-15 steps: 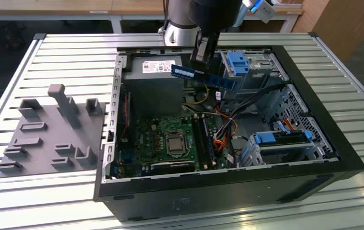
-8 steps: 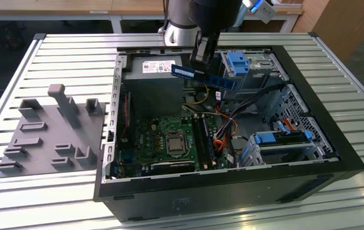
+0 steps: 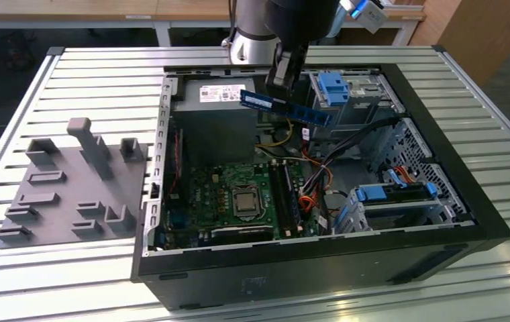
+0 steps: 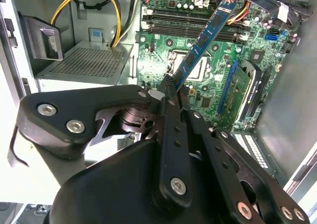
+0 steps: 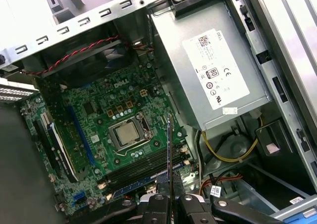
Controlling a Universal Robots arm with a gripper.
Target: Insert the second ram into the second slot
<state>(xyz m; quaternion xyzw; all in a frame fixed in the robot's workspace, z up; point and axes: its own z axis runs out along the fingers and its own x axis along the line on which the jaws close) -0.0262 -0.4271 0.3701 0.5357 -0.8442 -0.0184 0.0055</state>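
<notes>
1. The end effector (image 3: 278,87) is closed on one end of the second ram (image 3: 289,108).
2. The stick hangs tilted above the open computer case (image 3: 327,272), over the motherboard (image 3: 223,191), well apart from the memory slots (image 3: 284,194).

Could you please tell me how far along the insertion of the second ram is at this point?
Done: the second ram is picked up, with the gripper shut on one end. In hand: it hangs in the air over the open case, clear of the motherboard. Left: it sits in none of the memory slots yet, so the insertion itself remains.
</notes>
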